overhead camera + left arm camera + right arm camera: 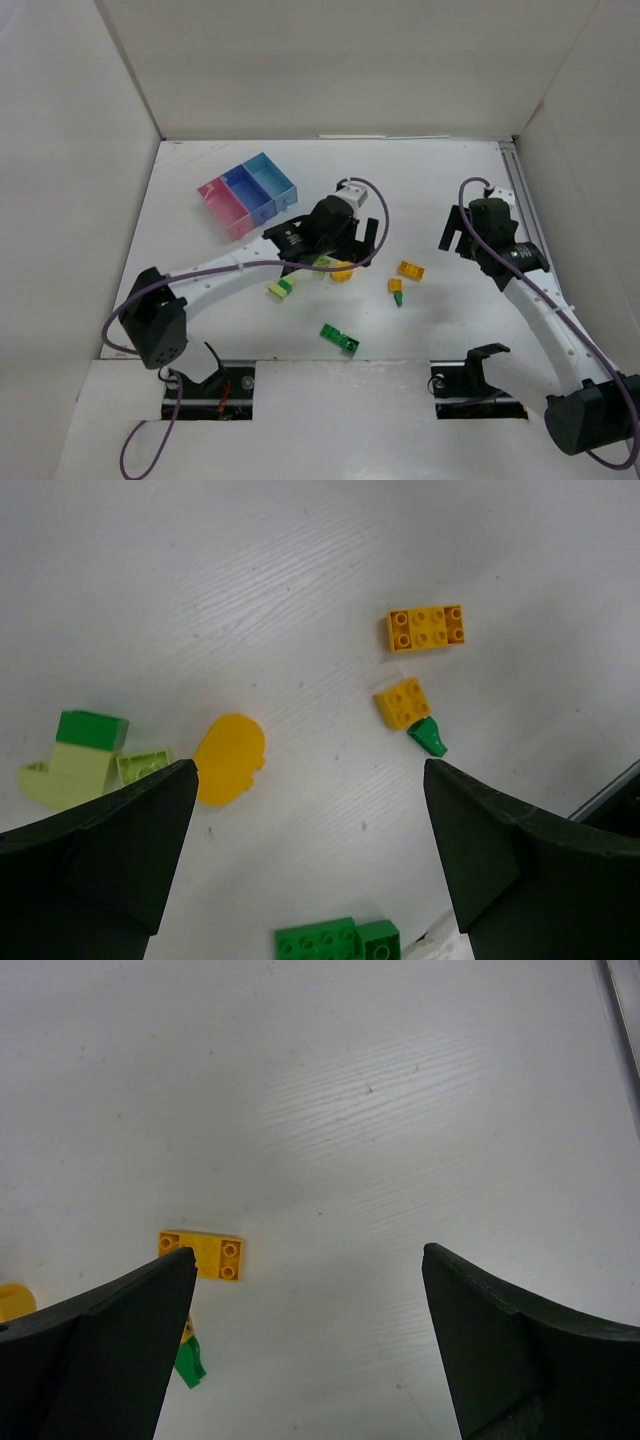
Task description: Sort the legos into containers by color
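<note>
Left tool (308,772), jaws wide and holding nothing, hangs over the scattered legos. Nearest lies a dark green brick (335,942). A round yellow piece (230,758), a lime green brick (143,766) and a pale yellow-and-green brick (75,760) lie beside one finger. Farther on, a small orange brick (403,702) touches a small green piece (428,737); an orange flat brick (426,628) lies beyond. Right tool (309,1252), equally wide and holding nothing, hangs just right of that flat brick. Pink and blue containers (255,208) stand clustered at the far left of the counter (430,190), well apart from the bricks.
</note>
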